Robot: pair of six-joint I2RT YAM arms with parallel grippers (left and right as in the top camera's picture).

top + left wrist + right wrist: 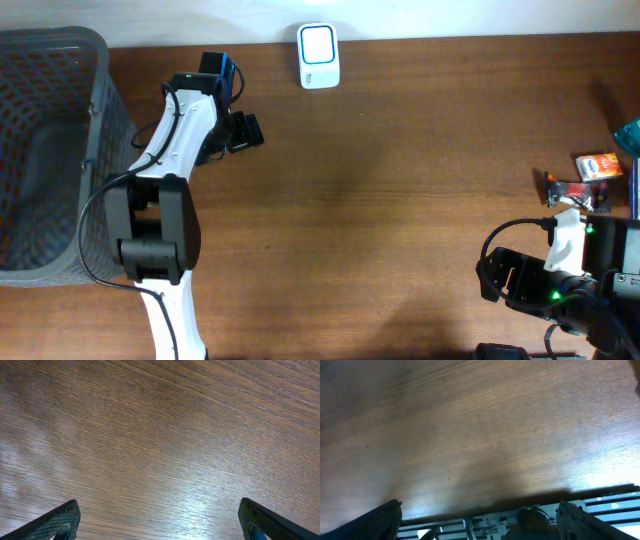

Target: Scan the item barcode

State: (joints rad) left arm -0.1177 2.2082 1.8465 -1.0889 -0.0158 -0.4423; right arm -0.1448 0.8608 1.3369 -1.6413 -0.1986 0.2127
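The table [400, 200] is brown wood-grain, basket [105, 110] grey mesh, scanner [318, 55] white edged blue.

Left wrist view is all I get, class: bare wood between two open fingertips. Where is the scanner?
Observer: The white scanner sits at the far edge of the table, to the right of the left hand.
Operator: Is there anything to scan?
Observer: Small packets lie near the table's right edge.
Operator: And on the left side?
Observer: A grey basket stands at the left edge.
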